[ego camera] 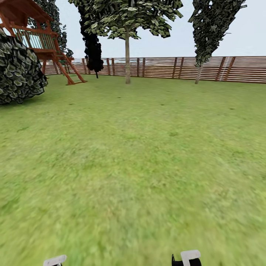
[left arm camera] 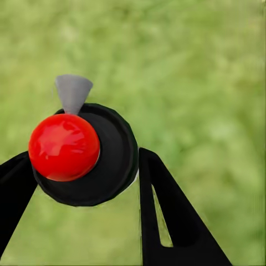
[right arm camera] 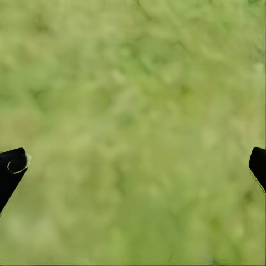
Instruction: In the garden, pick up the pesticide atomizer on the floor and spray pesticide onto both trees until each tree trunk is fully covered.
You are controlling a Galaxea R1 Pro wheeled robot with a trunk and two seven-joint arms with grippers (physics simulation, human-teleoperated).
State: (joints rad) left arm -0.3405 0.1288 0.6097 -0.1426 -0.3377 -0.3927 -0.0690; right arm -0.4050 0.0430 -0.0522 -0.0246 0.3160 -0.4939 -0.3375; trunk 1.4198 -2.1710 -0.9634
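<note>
Head view, left to right: a rounded, leafy dark shrub (ego camera: 18,70) and a red-brown wooden play tower (ego camera: 35,35), cut off by the frame edge, are followed by a dark narrow cypress (ego camera: 92,48), a tree (ego camera: 127,22) with a thin, straight grey-brown tree trunk (ego camera: 127,61), and a second leaning tree (ego camera: 210,29), all backed by a horizontal-slat wooden fence (ego camera: 166,67). The mottled grass lawn (ego camera: 133,166) is blurred nearby. In the left wrist view, the left gripper (left arm camera: 83,177) is seen clamped on the pesticide atomizer (left arm camera: 88,155), a round black body with a glossy red top and grey conical nozzle. In the right wrist view, the right gripper (right arm camera: 136,172) fingers (right arm camera: 11,169) are spread wide over grass, holding nothing.
</note>
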